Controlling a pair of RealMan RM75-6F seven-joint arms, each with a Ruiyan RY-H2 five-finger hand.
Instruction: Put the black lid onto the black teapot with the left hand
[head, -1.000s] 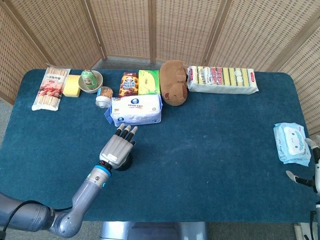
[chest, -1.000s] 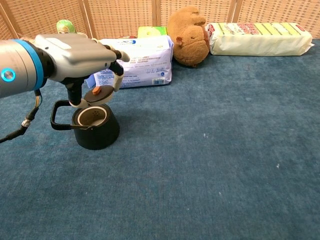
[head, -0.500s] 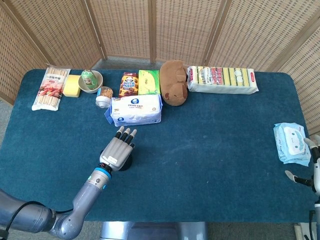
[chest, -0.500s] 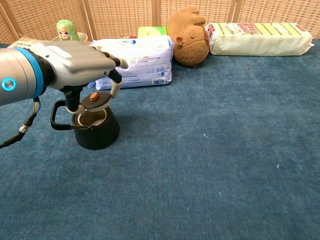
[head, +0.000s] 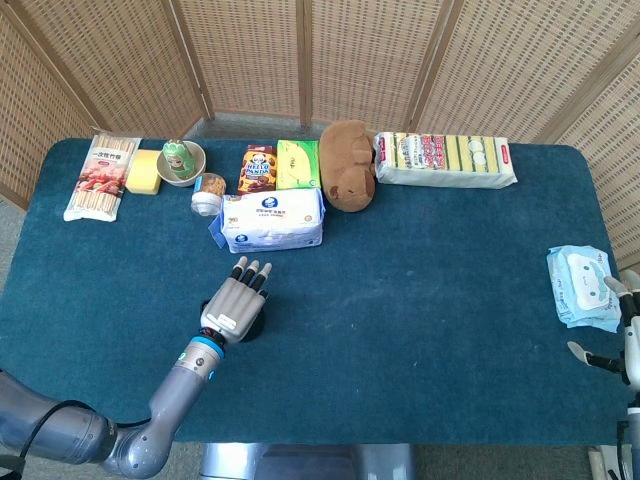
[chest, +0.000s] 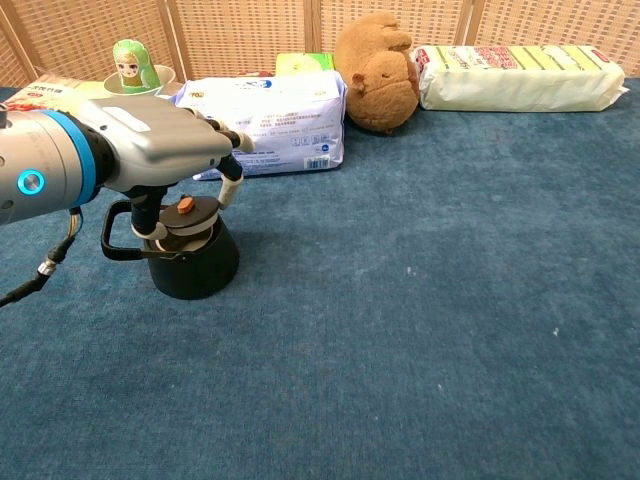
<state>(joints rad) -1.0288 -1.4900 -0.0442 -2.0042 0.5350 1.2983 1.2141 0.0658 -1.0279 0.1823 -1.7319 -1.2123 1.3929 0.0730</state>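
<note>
Your black teapot (chest: 190, 262) is sitting near the table's (chest: 420, 330) front-left, handle pointing left. Behind it a white tissue pack (chest: 270, 122) is lying close, w/ a brown plush toy (chest: 377, 70) and a long yellow-white pack (chest: 520, 76) farther back. Your left hand (chest: 150, 150) is hovering over the pot, pinching the black lid (chest: 188, 215), which is tilting at the pot's mouth. Your right hand (head: 618, 325) is hovering at the far-right edge, open.

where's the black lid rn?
Chest view, left side: the black lid sits tilted at the mouth of the black teapot, pinched by the left hand, just in front of the white tissue pack.
</note>
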